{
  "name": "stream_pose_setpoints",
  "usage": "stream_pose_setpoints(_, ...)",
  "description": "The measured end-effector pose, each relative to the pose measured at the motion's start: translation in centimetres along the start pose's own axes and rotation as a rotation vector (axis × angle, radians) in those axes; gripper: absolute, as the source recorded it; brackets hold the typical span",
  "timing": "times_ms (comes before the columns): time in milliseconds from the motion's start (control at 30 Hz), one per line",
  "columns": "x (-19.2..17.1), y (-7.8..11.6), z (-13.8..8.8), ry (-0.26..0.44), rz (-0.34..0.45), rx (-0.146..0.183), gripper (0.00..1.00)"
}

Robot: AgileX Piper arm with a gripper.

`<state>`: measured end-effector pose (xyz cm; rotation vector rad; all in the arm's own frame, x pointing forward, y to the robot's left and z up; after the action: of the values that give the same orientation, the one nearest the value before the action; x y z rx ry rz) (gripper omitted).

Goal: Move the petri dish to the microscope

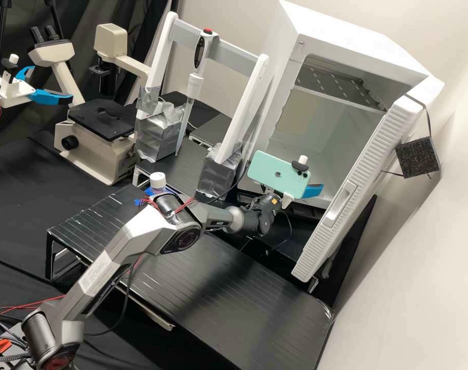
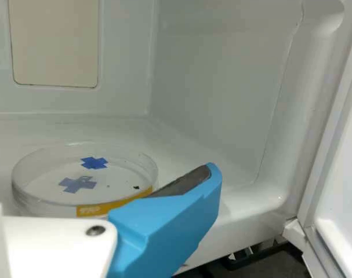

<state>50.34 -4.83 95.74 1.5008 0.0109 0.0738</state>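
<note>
In the high view my gripper is at the open front of the white incubator, partly behind the mint phone on the wrist. In the wrist view the gripper stands open, one blue finger to one side of the clear petri dish and a dark sliver of the other at the picture's edge. The round dish lies flat on the incubator's white floor, with blue cross marks and a yellow label. A gap shows between dish and sliver; whether the blue finger touches it, I cannot tell. The beige microscope stands at the back left in the high view.
The incubator has its door swung out beside my wrist. A pipette hangs on a white frame between incubator and microscope. A white-capped bottle stands on the black platform. Another arm's gripper is near the microscope.
</note>
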Motion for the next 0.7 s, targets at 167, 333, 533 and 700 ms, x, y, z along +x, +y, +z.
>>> stream_pose_setpoints(167,0.02,0.05,-0.01,-0.002,0.001,-0.001,1.0)
stream_pose_setpoints(333,0.04,0.1,-0.05,-0.001,0.001,-0.003,0.0)
stream_pose_setpoints(533,0.05,0.12,-0.07,0.0,0.002,-0.004,0.0)
stream_pose_setpoints(700,0.05,0.12,-0.07,0.0,0.002,-0.004,0.0)
